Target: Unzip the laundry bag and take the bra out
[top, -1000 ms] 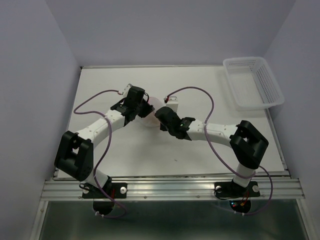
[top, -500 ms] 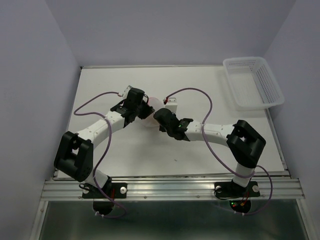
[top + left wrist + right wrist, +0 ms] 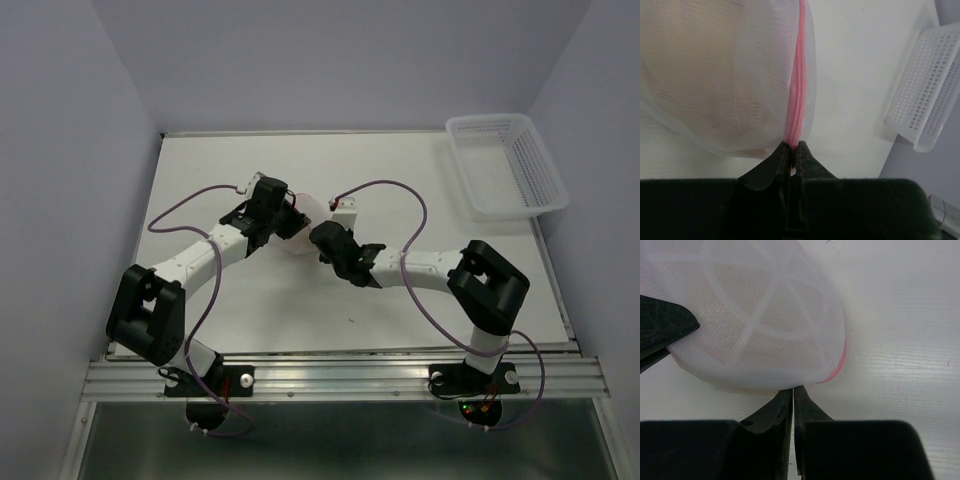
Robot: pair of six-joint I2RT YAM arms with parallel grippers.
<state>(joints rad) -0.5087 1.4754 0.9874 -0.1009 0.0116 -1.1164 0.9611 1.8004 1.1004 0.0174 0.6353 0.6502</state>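
The laundry bag [image 3: 312,213], a white mesh dome with pink zipper edging [image 3: 797,85], hangs above the table between my two grippers. The tan bra [image 3: 705,75] shows through the mesh, inside the bag. My left gripper [image 3: 792,148] is shut on the pink zipper edging at the bag's near rim; in the top view it [image 3: 294,220] is at the bag's left side. My right gripper [image 3: 793,390] is shut, its tips at the bag's [image 3: 755,315] lower edge beside the pink seam; in the top view it [image 3: 322,236] is just below the bag.
A white plastic lattice basket [image 3: 505,165] stands at the table's back right corner and also shows in the left wrist view [image 3: 925,95]. The left gripper's finger [image 3: 660,327] shows at the left of the right wrist view. Purple cables loop over both arms.
The right arm has shifted a little to the left and nearer, its gripper still at the bag's edge. The left arm has hardly moved.
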